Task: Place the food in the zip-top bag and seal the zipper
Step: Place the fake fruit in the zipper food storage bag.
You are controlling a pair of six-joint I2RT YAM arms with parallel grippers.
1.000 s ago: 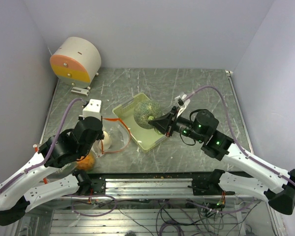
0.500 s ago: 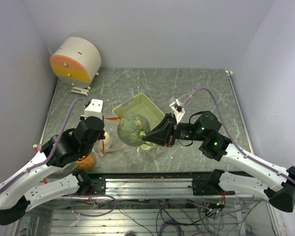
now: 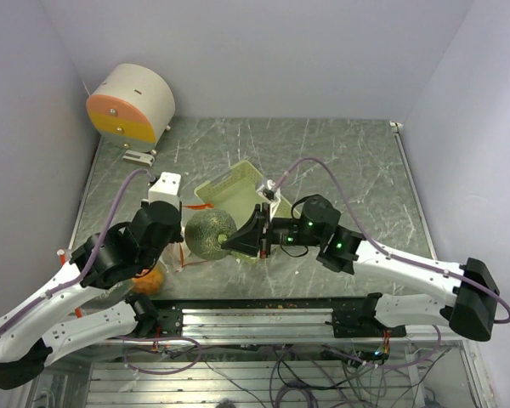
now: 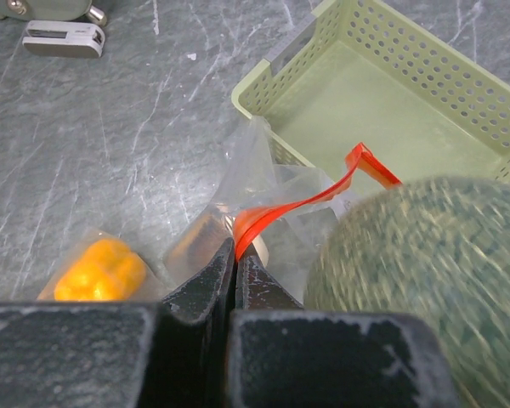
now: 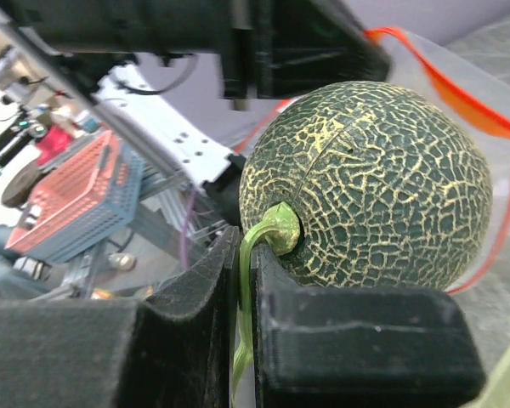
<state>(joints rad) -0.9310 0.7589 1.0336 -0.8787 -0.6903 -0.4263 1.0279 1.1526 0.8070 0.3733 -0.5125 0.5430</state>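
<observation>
At the mouth of the zip-top bag (image 4: 257, 170), whose rim the left gripper (image 4: 235, 252) clamps, the right gripper (image 5: 246, 245) pinches the melon (image 5: 374, 178) by its stem only, so the melon may slip free outside.

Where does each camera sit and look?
Top external: above and behind the arms, looking down on the grey table; both arms show.
Left wrist: on the left arm, looking along the left tool, shut on the clear zip-top bag.
Right wrist: on the right arm, looking along the right tool, shut on the stem of the grey-green netted melon.
All three show the melon.
</observation>
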